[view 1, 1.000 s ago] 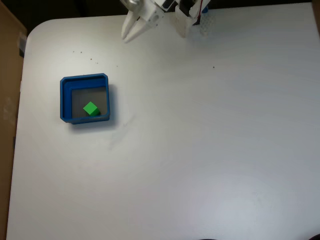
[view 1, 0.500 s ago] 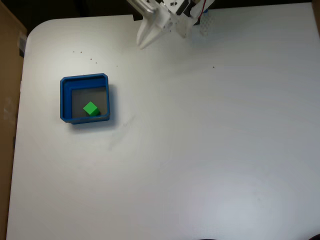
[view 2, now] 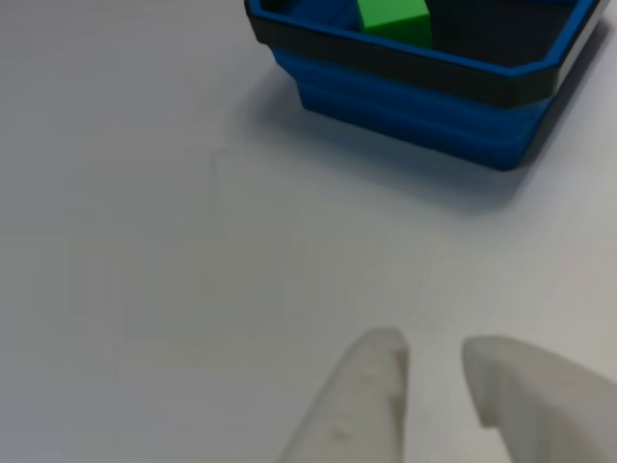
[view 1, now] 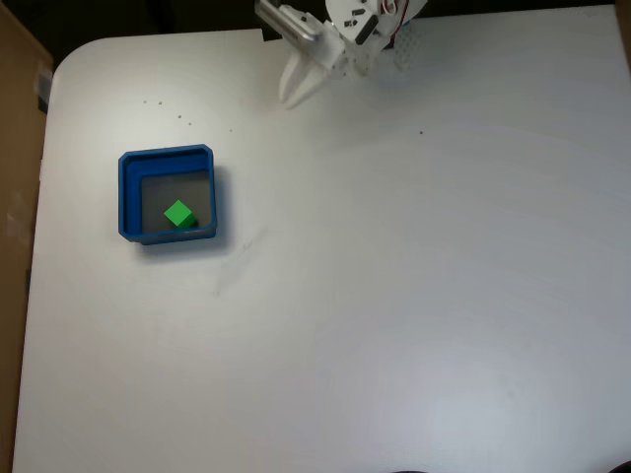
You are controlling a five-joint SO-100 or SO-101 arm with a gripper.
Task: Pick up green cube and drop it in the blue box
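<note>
Inside blue box (view 1: pixel 126 194), green cube (view 1: pixel 178 215), near one wall

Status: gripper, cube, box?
Gripper empty, slightly open, above bare table. Green cube inside blue box. Nothing in the way.

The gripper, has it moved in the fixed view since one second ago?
Yes. The gripper has shifted right along the table's far edge, farther from the blue box.

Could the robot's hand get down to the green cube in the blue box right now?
Probably yes. The green cube sits uncovered in the open-topped blue box, and only bare table lies between it and the empty hand.
</note>
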